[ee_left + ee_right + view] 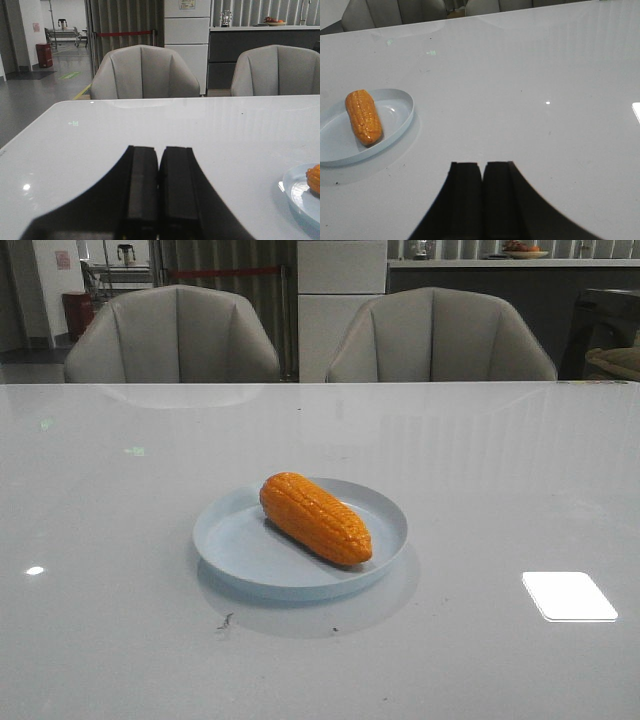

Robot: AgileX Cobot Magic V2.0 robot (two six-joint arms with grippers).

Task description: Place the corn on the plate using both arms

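The orange-yellow corn (314, 518) lies on its side across the pale blue plate (232, 540) in the middle of the white table. It also shows in the right wrist view (363, 117) on the plate (395, 107), and a bit of it in the left wrist view (315, 179) on the plate's edge (297, 190). My left gripper (160, 150) is shut and empty, off to the plate's left. My right gripper (482, 166) is shut and empty, off to the plate's right. Neither gripper shows in the front view.
Two grey chairs (175, 335) (440, 337) stand behind the table's far edge. A bright light patch (568, 596) reflects on the glossy tabletop (100, 640) at the right front. A small dark speck (224, 621) lies in front of the plate.
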